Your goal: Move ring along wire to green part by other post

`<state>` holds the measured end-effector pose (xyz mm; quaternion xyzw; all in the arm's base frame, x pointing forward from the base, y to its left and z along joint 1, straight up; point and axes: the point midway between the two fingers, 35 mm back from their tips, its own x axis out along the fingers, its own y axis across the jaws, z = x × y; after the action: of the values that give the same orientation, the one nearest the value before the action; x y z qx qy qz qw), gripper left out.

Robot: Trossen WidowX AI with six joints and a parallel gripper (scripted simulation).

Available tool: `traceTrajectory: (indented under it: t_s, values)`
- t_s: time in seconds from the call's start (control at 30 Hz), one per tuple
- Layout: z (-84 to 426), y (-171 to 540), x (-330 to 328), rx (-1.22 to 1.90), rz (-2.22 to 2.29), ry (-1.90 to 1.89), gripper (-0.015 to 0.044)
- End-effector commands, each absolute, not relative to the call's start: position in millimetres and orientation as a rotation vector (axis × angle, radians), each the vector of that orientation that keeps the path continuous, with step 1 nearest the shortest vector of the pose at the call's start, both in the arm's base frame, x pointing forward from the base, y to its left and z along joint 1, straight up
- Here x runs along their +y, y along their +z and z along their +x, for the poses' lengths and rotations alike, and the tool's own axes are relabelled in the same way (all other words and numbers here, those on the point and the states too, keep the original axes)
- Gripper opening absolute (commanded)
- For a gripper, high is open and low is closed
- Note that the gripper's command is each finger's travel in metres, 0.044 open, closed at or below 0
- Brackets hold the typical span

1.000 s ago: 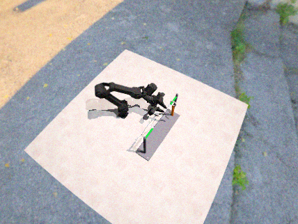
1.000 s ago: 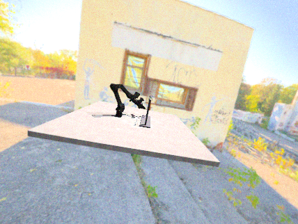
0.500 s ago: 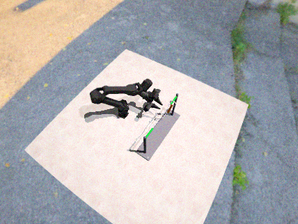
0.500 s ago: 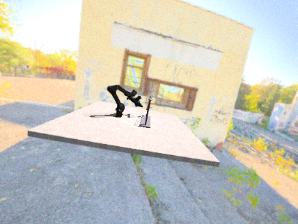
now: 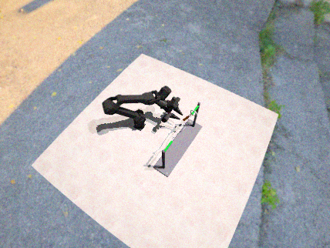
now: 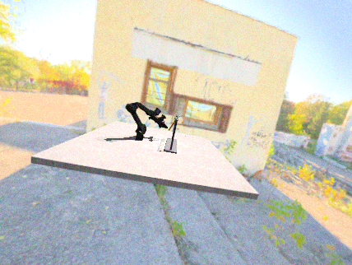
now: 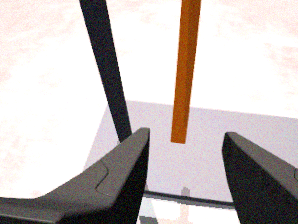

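Wrist view: bare space separates orange handle (image 7: 185, 75) from open hand (image 7: 186, 139)

1 ring (image 5: 192, 112), 2 posts (image 5: 163, 159) (image 5: 194, 118), 2 green wire pts (image 5: 168, 145) (image 5: 195, 110), 1 arm (image 5: 129, 98) (image 6: 140, 119).

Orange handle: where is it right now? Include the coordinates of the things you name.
In the top view, the orange handle (image 5: 186, 118) (image 6: 171, 127) (image 7: 185, 75) lies between the end effector (image 5: 181, 116) (image 6: 167, 127) (image 7: 186, 139) and the far post (image 5: 194, 118).

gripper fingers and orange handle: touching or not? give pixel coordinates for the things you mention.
Apart. The wrist view shows pale background between the handle's (image 5: 186, 118) (image 6: 171, 127) (image 7: 185, 75) lower end and both fingertips.
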<state>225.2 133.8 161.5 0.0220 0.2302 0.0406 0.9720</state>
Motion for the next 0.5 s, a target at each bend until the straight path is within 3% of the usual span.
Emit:
traceTrajectory:
  t_s: [0.0, 0.23, 0.47]
  values:
    - [225.3, 162.6, 133.3, 0.462, 0.049, 0.078, 0.0160]
    - [225.3, 162.6, 133.3, 0.462, 0.049, 0.078, 0.0160]
    - [185.7, 181.9, 128.9, 0.463, 0.043, 0.083, 0.0344]
